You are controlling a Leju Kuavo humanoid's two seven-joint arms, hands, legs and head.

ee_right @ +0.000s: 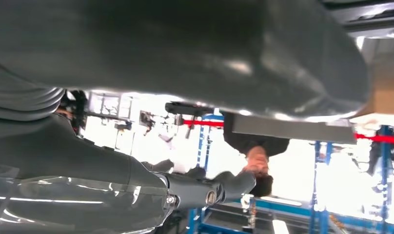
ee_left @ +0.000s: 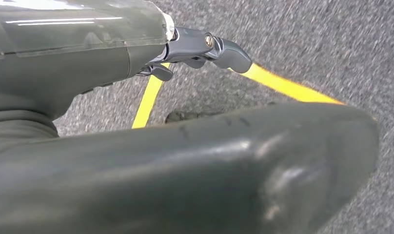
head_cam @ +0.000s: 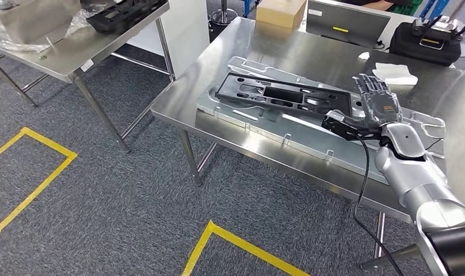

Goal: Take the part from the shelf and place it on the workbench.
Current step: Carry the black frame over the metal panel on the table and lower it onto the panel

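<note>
Lying flat on workbench (head_cam: 218, 109), black part (head_cam: 282, 95), right hand (head_cam: 380, 100) empty beside it

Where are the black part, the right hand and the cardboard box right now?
black part (head_cam: 276, 95): head view, its middle bar.
right hand (head_cam: 380, 100): head view, back of the palm.
cardboard box (head_cam: 281, 11): head view, its front face.

Black slotted part (head_cam: 285, 95) flat on the steel workbench (head_cam: 184, 103), atop a silver panel (head_cam: 311, 132)

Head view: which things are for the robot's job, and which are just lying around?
For the job:
black part
workbench
right hand

Just lying about:
cardboard box
white cloth
black bag
yellow floor tape
</note>
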